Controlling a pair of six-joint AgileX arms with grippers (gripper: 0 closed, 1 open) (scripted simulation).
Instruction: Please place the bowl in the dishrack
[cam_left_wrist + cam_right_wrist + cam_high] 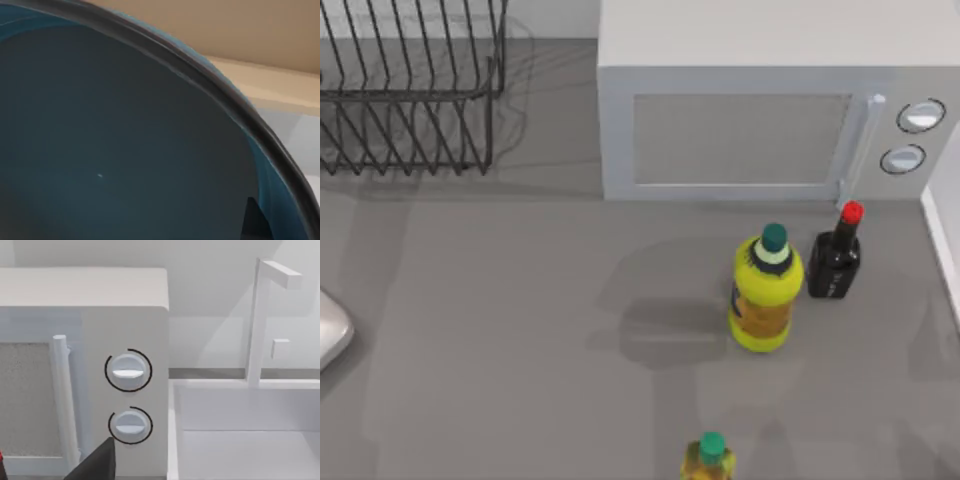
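bowl (125, 150) close in left wrist view | dishrack (410, 90) top-left | pincer grip unclear

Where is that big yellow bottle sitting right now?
In the top view, the yellow bottle stands right of the table's middle, in front of the microwave, with the small dark red-capped bottle just to its right.

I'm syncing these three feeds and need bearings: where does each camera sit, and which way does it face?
Top view: above the table, looking down at the dishrack, microwave, yellow bottle and dark bottle.
Left wrist view: on the left arm, pressed close to the bowl.
Right wrist view: on the right arm, facing the microwave's knobs; a dark gripper tip shows at the edge.
Shared: top and right wrist views both show the microwave.
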